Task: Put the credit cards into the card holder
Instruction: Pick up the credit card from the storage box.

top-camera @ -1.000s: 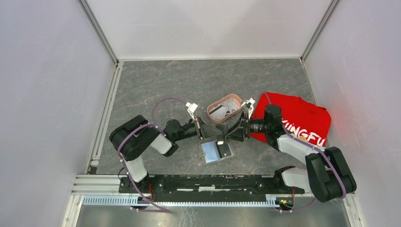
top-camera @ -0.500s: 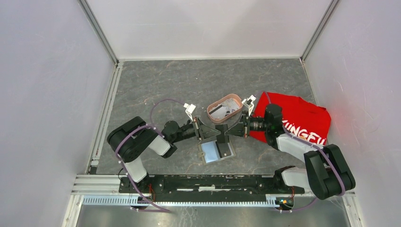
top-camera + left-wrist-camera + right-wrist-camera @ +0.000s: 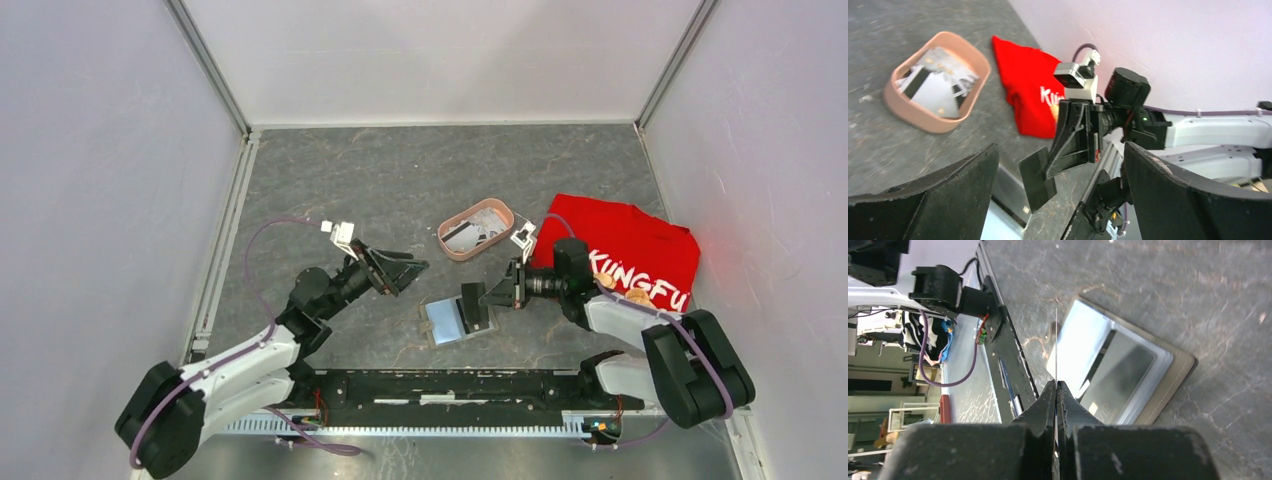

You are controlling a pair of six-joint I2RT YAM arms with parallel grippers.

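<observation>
Left wrist: dark, thin credit card [image 3: 1037,177]

White walls [image 3: 430,60]; grey stone-look tabletop [image 3: 400,170]; aluminium corner rails [image 3: 207,65].

This is looking like a robotics lab: white panels [image 3: 90,200] are enclosing a grey desk [image 3: 400,170], aluminium framing [image 3: 222,250] is edging it, and a black mounting rail [image 3: 450,385] is carrying cabled arms [image 3: 625,322].
</observation>
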